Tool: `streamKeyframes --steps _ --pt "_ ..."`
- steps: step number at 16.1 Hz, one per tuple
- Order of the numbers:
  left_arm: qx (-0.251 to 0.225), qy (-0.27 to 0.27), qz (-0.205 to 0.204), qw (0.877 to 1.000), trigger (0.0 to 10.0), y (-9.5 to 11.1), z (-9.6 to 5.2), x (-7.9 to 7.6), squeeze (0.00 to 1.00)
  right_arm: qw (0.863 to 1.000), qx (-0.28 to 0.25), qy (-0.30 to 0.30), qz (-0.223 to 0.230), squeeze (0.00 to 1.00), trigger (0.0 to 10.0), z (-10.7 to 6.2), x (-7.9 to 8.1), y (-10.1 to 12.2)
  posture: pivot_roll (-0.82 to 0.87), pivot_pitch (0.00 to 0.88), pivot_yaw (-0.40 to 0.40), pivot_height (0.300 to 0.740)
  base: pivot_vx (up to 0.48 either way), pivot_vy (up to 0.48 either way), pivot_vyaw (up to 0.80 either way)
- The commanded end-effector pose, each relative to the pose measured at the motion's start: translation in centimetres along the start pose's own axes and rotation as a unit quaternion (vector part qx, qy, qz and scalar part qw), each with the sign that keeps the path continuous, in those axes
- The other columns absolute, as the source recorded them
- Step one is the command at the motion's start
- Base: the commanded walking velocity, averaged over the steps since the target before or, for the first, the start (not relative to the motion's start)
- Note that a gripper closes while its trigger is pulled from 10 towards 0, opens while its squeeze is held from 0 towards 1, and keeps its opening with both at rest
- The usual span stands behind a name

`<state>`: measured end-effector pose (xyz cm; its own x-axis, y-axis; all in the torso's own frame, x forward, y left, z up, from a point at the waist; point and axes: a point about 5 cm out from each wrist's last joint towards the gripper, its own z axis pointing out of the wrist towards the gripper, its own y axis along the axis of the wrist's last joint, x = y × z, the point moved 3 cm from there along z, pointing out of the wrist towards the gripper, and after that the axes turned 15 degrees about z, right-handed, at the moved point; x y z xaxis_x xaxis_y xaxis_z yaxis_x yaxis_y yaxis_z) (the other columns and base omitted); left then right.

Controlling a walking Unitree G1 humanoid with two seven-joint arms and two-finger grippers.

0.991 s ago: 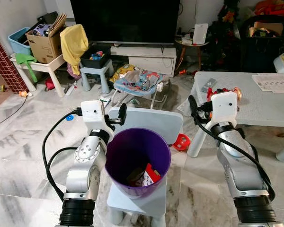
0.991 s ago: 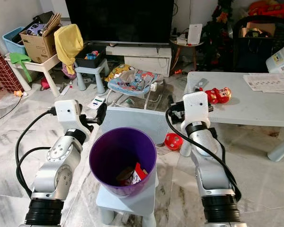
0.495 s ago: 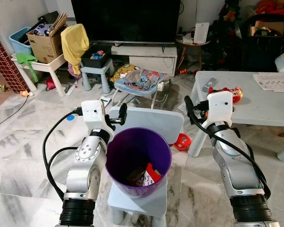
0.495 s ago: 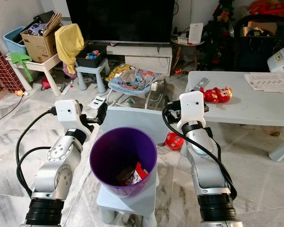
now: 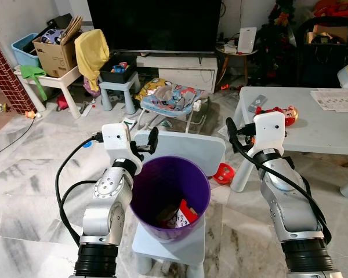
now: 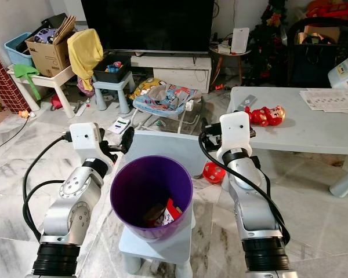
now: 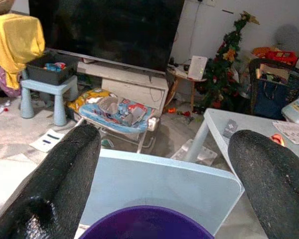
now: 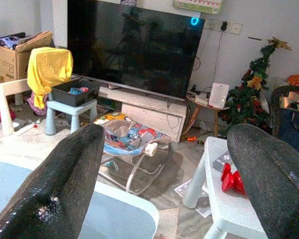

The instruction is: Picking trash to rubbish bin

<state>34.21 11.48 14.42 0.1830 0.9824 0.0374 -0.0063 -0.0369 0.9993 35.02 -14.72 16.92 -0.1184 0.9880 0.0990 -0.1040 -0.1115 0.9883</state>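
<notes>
A purple rubbish bin (image 5: 140, 194) stands on the seat of a small light-blue chair (image 5: 188, 149) right in front of me. Inside it lie a red wrapper (image 5: 186, 211) and a brown scrap (image 5: 169, 210). My left gripper (image 7: 164, 142) is open and empty. It hovers just behind the bin's left rim, with one black finger (image 5: 152, 138) over the chair back. My right gripper (image 8: 164, 137) is also open and empty. It is held up to the right of the bin, between the chair and the grey table (image 5: 322, 130).
The low grey table holds a red toy (image 5: 284, 112), a remote (image 5: 256, 104) and papers (image 5: 336, 99). A red object (image 5: 223, 172) lies on the floor by the table leg. A baby bouncer (image 5: 171, 99), stools and the TV stand (image 5: 177, 69) crowd the floor behind the chair.
My right arm has edged a little to the left, toward the bin. The left gripper has barely shifted. The bin and its contents are unchanged.
</notes>
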Motion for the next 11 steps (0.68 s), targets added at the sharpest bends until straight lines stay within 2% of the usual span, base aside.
streamKeyframes --steps 1,9,11 --pt "0.004 -0.003 -0.001 1.000 10.0 -0.01 0.11 0.02 0.00 1.000 -0.003 0.001 0.005 0.03 10.0 0.05 0.17 0.28 -0.08 0.000 0.014 0.740 0.000 0.480 0.00" --pt "0.007 -0.010 -0.001 1.000 10.0 -0.19 0.10 -0.15 0.00 1.000 0.002 0.002 0.005 0.00 10.0 0.06 0.24 0.05 -0.08 0.000 0.013 0.740 0.000 0.480 0.00" --pt "0.006 -0.010 0.000 1.000 10.0 -0.19 0.09 -0.18 0.00 1.000 0.003 0.002 0.005 0.00 10.0 0.07 0.24 0.02 -0.08 0.000 0.012 0.740 0.000 0.139 0.00"
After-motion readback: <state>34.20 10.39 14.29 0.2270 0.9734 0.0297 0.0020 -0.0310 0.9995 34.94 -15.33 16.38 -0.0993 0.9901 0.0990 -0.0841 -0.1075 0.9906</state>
